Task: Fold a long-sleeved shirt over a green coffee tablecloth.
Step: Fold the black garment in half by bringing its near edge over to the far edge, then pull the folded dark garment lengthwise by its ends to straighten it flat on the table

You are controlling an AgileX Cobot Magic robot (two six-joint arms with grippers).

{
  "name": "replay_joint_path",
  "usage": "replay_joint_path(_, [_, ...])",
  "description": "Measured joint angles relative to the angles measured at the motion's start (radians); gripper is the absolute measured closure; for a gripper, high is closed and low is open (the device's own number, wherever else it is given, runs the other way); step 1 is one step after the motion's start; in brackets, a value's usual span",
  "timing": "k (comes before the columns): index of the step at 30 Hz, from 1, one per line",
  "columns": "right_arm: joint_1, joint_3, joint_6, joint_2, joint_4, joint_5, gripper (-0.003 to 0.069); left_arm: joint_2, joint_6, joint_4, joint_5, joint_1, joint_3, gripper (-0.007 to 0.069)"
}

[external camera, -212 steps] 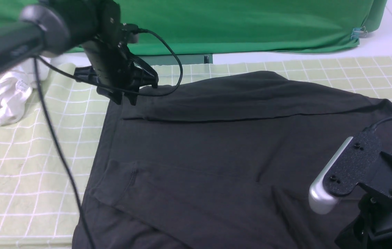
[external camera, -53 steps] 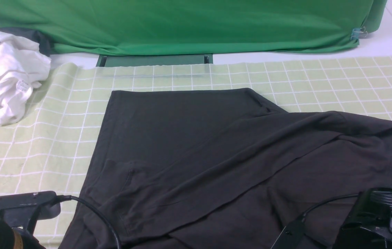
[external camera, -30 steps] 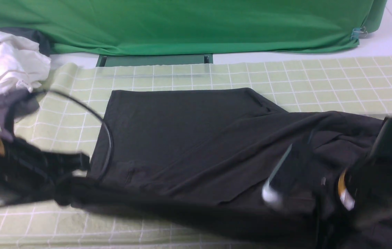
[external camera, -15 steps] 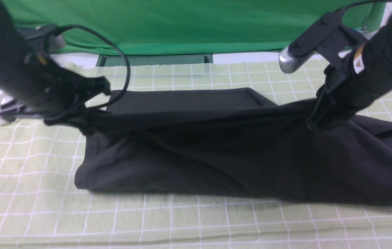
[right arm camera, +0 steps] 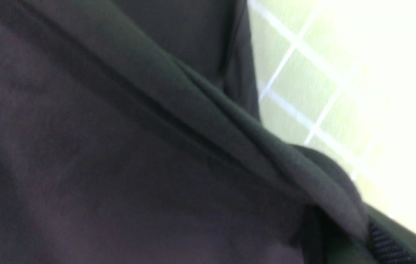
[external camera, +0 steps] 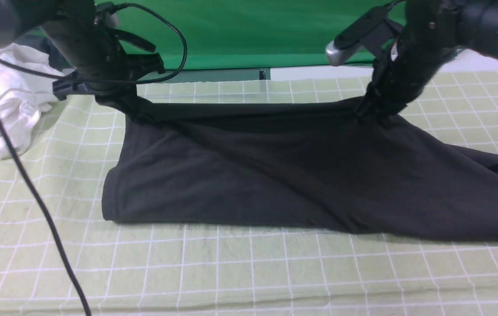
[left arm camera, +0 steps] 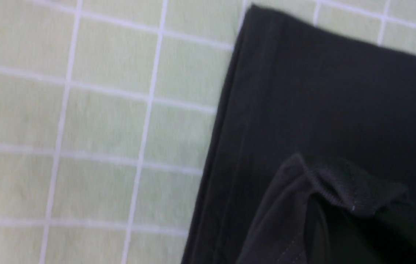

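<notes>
One shirt (external camera: 275,175); one white garment (external camera: 7,101); one tablecloth (external camera: 231,272); two arms (external camera: 84,48) (external camera: 411,61).

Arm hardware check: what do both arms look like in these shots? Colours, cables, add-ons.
Both are matte black. The left arm has a thin black cable looping off its wrist and trailing away. The right arm carries a rounded silver-grey camera on a black bracket.

Green backdrop (external camera: 275,30) over a white floor (external camera: 315,72).
The cloth hangs creased across the far side, evenly lit; a dark rail (external camera: 214,75) runs under its hem.
</notes>
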Motion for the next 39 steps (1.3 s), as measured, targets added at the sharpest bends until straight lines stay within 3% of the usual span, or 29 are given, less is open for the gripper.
replay_joint_path(5, [-0.001,-0.169,-0.019,0.160,-0.002,0.002,0.0617,0.131,0.004,0.017,0.050,0.019,-0.148,0.0603])
replay_joint_path(12, [-0.001,-0.251,-0.020,0.263,-0.002,-0.013,0.0617,0.195,0.009,0.041,0.046,0.025,-0.185,0.0597])
replay_joint_path(15, [-0.001,-0.253,-0.015,0.280,-0.004,-0.045,0.0598,0.206,0.011,0.050,0.023,0.026,-0.185,0.0556])
replay_joint_path(20, [-0.001,-0.257,0.012,0.285,-0.008,-0.095,0.0490,0.211,0.011,0.102,-0.020,0.027,-0.192,0.0440])
replay_joint_path(23, [-0.001,-0.267,0.015,0.285,-0.009,-0.103,0.0386,0.211,0.011,0.139,-0.027,0.028,-0.215,0.0354])
replay_joint_path(28, [-0.001,-0.354,0.016,0.286,-0.012,0.021,0.0316,0.203,0.041,0.139,0.030,0.028,-0.297,0.0296])
replay_joint_path(32, [-0.001,-0.459,0.016,0.286,-0.020,0.164,0.0366,0.191,0.136,0.077,0.116,0.023,-0.354,0.0358])
replay_joint_path(36, [-0.003,-0.546,-0.004,0.271,-0.026,0.308,0.0587,0.181,0.251,0.025,0.151,-0.020,-0.359,0.0542])
replay_joint_path(39, [-0.014,-0.550,-0.003,0.236,-0.022,0.329,0.0649,0.179,0.281,0.008,0.152,-0.061,-0.309,0.0605])
